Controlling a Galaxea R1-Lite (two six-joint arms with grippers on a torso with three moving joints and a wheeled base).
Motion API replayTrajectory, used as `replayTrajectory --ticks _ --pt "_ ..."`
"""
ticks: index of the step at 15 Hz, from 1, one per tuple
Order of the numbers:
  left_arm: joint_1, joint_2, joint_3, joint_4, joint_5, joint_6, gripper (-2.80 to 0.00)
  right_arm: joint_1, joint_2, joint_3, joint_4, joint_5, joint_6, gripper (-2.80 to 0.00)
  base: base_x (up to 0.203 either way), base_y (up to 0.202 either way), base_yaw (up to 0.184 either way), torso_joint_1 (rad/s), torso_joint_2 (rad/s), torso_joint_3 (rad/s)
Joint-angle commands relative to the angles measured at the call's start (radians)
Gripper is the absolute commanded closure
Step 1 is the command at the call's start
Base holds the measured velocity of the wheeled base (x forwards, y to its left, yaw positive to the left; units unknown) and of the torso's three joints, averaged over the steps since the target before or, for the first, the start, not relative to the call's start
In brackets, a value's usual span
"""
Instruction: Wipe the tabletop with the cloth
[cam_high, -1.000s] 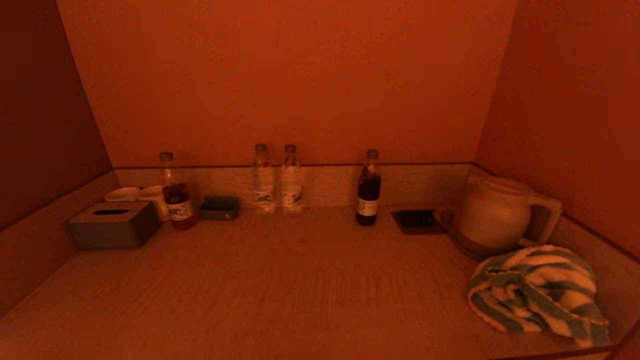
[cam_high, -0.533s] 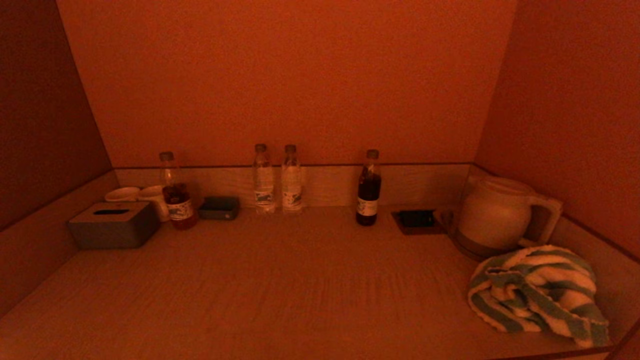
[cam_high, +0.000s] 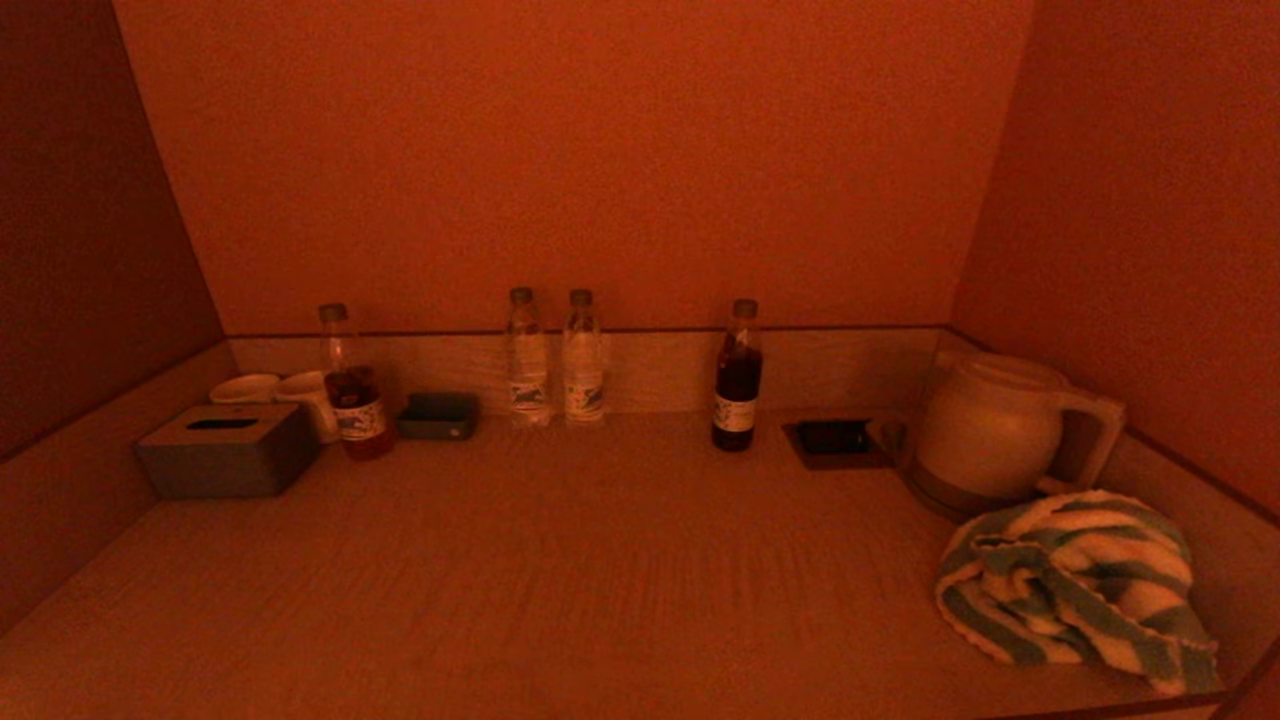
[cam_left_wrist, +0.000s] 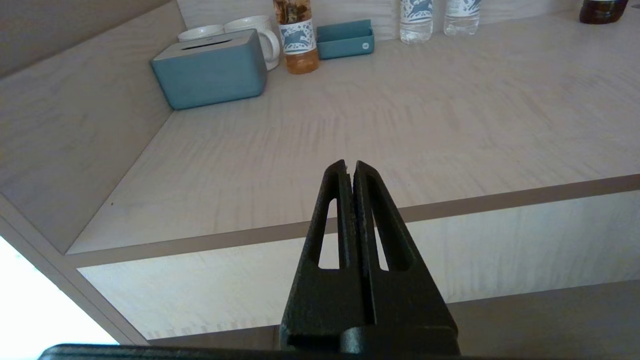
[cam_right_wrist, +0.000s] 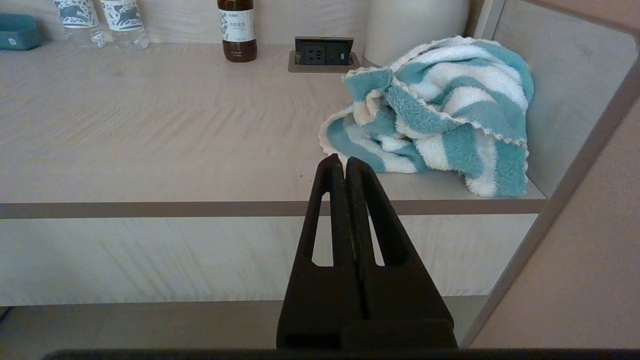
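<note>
A crumpled blue-and-white striped cloth (cam_high: 1075, 587) lies at the front right corner of the light wood tabletop (cam_high: 560, 560), against the right wall; it also shows in the right wrist view (cam_right_wrist: 435, 110). My right gripper (cam_right_wrist: 340, 162) is shut and empty, held before the table's front edge, short of the cloth. My left gripper (cam_left_wrist: 349, 166) is shut and empty, held before the front edge at the left side of the tabletop (cam_left_wrist: 400, 125). Neither gripper shows in the head view.
Along the back stand a tissue box (cam_high: 228, 450), two cups (cam_high: 290, 392), a half-full tea bottle (cam_high: 350, 385), a small tray (cam_high: 438, 416), two water bottles (cam_high: 555, 360), a dark bottle (cam_high: 738, 378), a socket (cam_high: 835, 440) and a white kettle (cam_high: 1000, 425). Walls enclose three sides.
</note>
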Motion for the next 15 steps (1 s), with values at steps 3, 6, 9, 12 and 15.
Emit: replayTrajectory --ticks 3,6,9,12,15 --pt "0.001 0.000 0.000 0.000 0.000 0.001 0.00 0.000 0.000 0.000 0.000 0.001 -0.001 0.00 0.000 0.000 0.000 0.000 0.00 0.000" --pt "0.001 0.000 0.000 0.000 -0.001 0.001 0.00 0.000 0.000 0.000 0.001 -0.001 -0.005 0.00 0.000 0.000 0.000 0.000 0.00 0.000" --pt "0.001 0.000 0.000 0.000 -0.001 0.001 0.00 0.000 0.000 0.000 0.001 0.001 -0.007 0.00 0.000 0.000 0.000 0.000 0.00 0.000" --pt "0.001 0.000 0.000 0.000 0.000 0.001 0.00 0.000 0.000 0.000 0.001 0.001 -0.007 0.00 0.000 0.000 0.000 0.000 0.00 0.000" --pt "0.000 0.000 0.000 0.000 0.000 0.001 0.00 0.000 0.000 0.000 0.000 -0.001 -0.005 0.00 0.000 0.000 0.000 0.000 0.00 0.000"
